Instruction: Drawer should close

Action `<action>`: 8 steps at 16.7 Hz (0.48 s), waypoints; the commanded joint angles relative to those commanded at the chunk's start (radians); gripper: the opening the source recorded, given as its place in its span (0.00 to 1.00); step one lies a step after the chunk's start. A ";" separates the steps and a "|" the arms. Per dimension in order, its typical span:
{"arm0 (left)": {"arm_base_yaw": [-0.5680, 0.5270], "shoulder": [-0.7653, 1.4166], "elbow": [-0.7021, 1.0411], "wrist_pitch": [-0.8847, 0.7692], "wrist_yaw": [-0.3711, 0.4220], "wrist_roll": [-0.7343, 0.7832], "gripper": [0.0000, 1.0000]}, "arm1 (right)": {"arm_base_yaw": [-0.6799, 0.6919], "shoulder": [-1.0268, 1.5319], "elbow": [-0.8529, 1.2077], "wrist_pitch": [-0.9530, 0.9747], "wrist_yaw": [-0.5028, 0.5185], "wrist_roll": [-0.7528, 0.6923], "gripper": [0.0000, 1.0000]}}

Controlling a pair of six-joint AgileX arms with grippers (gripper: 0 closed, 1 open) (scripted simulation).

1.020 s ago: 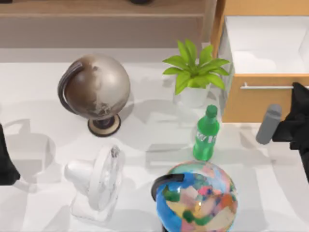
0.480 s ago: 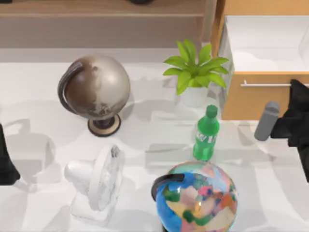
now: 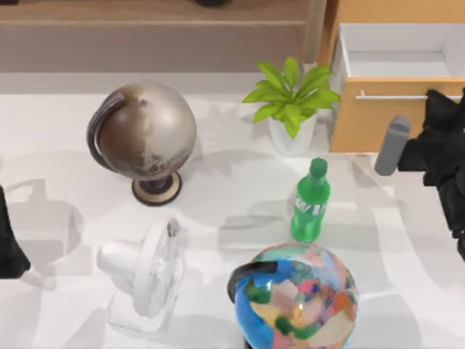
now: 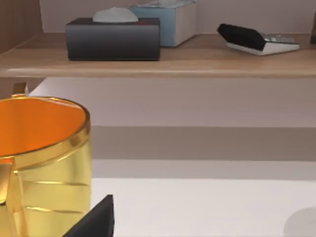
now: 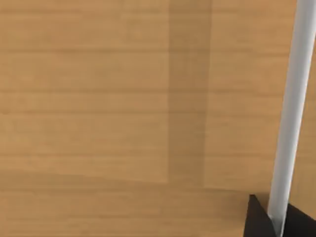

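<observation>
1. Seen from above: drawer (image 3: 396, 120) at the table's far right, partly open, light wooden front facing the table, white inside walls showing behind it. Just left of it, potted plant (image 3: 292, 102) in a white pot.
2. Right gripper (image 3: 438, 105) pressed up at the right part of the silver bar handle (image 3: 392, 96).
3. From the right wrist, up close: wood grain of the drawer front (image 5: 98, 98), the handle (image 5: 291, 98) crossing it, and dark tips of the right gripper (image 5: 279, 224) on either side of the bar. Whether clamped on the bar or merely flanking it, cannot tell.
4. Left gripper (image 3: 9, 240) parked at the table's left edge; how far open, cannot tell.
5. From the left wrist alone: gold mug (image 4: 44, 148) with an orange inside, close by, and a wooden shelf (image 4: 197, 59) carrying a dark tissue box (image 4: 113, 38) with a white tissue on top, a pale blue box (image 4: 165, 22) and a calculator (image 4: 256, 38).
6. From above alone: grey globe (image 3: 143, 134), white fan (image 3: 145, 276), green bottle (image 3: 311, 202) and colourful globe (image 3: 298, 298), standing apart on the white table (image 3: 65, 145).
</observation>
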 joint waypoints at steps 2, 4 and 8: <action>0.000 0.000 0.000 0.000 0.000 0.000 1.00 | -0.001 0.001 0.003 -0.002 -0.001 0.000 0.00; 0.000 0.000 0.000 0.000 0.000 0.000 1.00 | 0.007 -0.002 -0.002 -0.002 0.001 0.003 0.00; 0.000 0.000 0.000 0.000 0.000 0.000 1.00 | 0.003 0.031 0.064 -0.044 -0.018 0.001 0.00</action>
